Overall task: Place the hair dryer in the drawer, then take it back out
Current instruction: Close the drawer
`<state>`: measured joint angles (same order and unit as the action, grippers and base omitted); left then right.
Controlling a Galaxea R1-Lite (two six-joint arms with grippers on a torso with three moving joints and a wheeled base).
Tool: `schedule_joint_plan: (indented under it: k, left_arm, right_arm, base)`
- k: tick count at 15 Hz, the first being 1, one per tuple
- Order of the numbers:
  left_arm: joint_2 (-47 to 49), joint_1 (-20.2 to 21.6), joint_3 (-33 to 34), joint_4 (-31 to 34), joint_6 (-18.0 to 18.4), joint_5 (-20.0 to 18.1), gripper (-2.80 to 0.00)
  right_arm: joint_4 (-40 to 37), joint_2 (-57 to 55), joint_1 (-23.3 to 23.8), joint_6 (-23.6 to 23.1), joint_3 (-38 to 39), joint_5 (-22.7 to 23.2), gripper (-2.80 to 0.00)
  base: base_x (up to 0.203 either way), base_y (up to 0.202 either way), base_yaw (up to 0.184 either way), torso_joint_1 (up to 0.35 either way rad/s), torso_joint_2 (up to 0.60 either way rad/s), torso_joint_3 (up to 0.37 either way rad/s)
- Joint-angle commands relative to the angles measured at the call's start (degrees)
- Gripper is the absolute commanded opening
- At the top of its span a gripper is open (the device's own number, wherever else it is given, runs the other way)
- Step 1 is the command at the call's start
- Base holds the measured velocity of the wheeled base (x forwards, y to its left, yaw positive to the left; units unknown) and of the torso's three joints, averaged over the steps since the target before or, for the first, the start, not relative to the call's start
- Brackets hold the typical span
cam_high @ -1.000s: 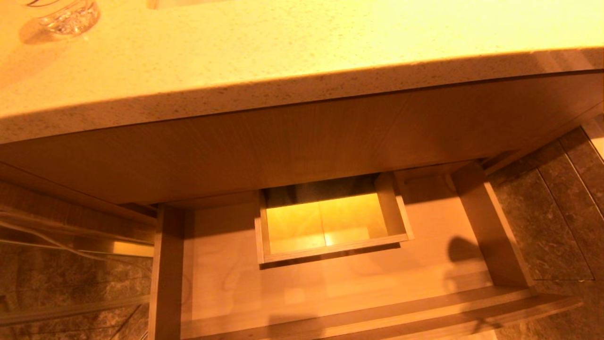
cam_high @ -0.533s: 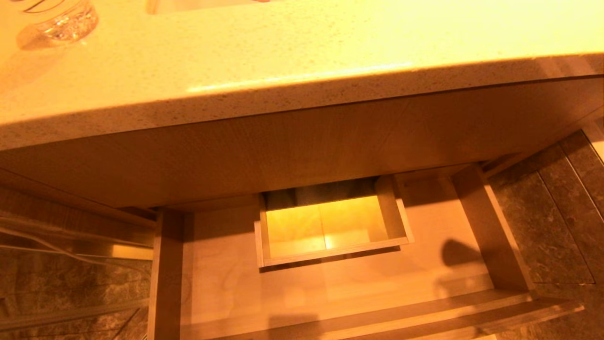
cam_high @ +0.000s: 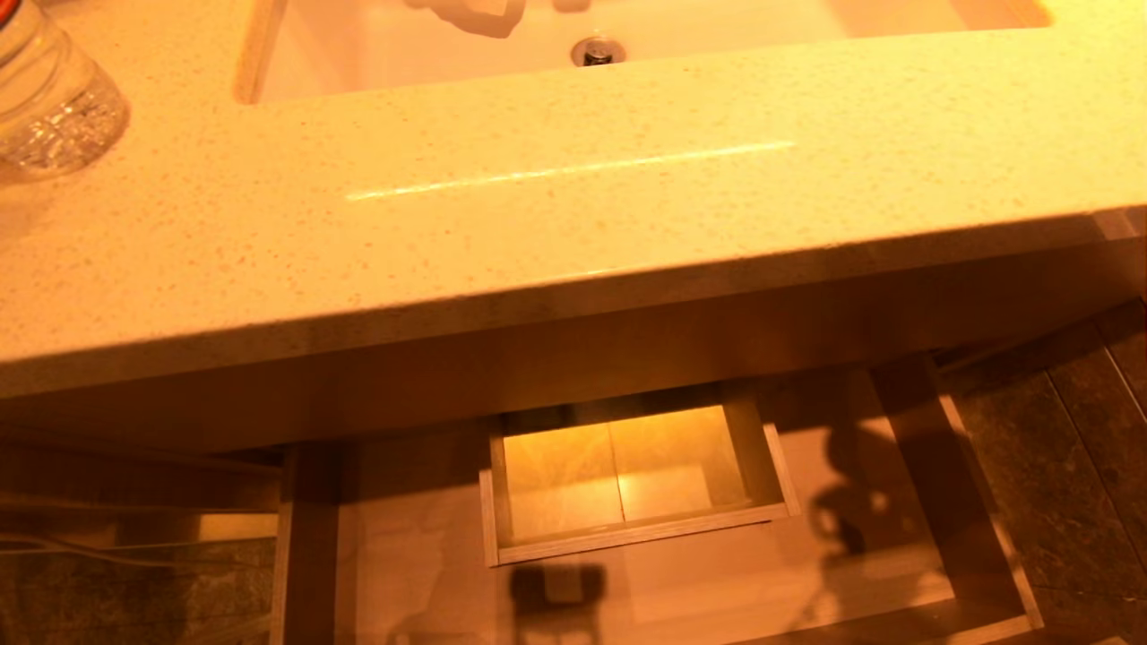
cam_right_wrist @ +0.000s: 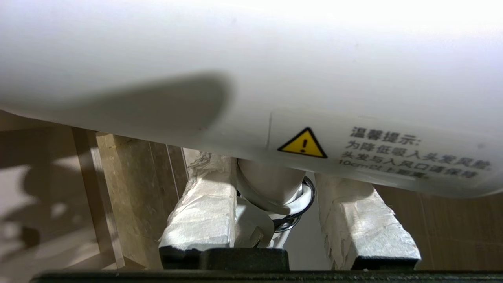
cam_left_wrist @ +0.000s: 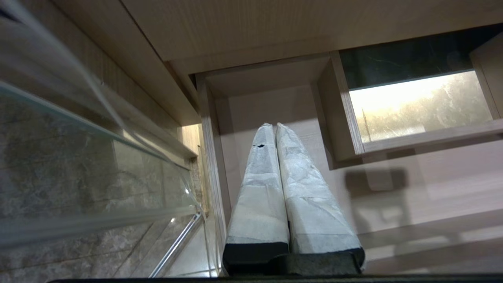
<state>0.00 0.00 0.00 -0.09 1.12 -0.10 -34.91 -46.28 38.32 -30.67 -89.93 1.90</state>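
I see the worktop (cam_high: 573, 224) on top, sink (cam_high: 376, 45) behind. Drawer (cam_high: 430, 573) pulled open below it, nothing lying inside. Hair dryer (cam_right_wrist: 251, 70) sits in my right gripper (cam_right_wrist: 275, 196), jaws clamped on its handle. Left gripper (cam_left_wrist: 275, 129) over the drawer, jaws together.

Pale speckled stone on the countertop (cam_high: 573, 224), upper half of the head view; light wood grain on the drawer (cam_high: 905, 448) below it; dark mottled grey on the floor tiles (cam_high: 1066, 466) at right. White on the hair dryer (cam_right_wrist: 251, 70), with a yellow-and-black warning triangle (cam_right_wrist: 302, 143) and dark lettering at lower right.
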Motion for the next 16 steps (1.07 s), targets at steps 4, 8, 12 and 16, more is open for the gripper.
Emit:
schedule_joint_plan:
  k: [4, 8, 12, 16]
  left_arm:
    - [0.00, 0.00, 0.09, 0.00, 0.02, 0.01, -2.80]
    - [0.00, 0.00, 0.09, 0.00, 0.02, 0.01, -2.80]
    - [0.00, 0.00, 0.09, 0.00, 0.02, 0.01, -2.80]
    - [0.00, 0.00, 0.09, 0.00, 0.02, 0.01, -2.80]
  right_arm:
    - [0.10, -0.70, 0.01, -1.51, -0.25, 0.60, -2.80]
    - [-1.07, -6.09, -0.05, -10.63, -2.42, 2.36, -2.80]
    - [-0.07, -8.31, -0.08, -11.52, -4.03, 4.51, -2.80]
    - [0.51, -10.21, -0.08, -11.45, -5.58, 4.49, -2.80]
  base:
    - [0.000, 0.000, 0.000, 0.072, -0.03, 0.040]
    - [0.000, 0.000, 0.000, 0.000, 0.00, 0.000]
    - [0.000, 0.000, 0.000, 0.000, 0.00, 0.000]
    - [0.000, 0.000, 0.000, 0.000, 0.00, 0.000]
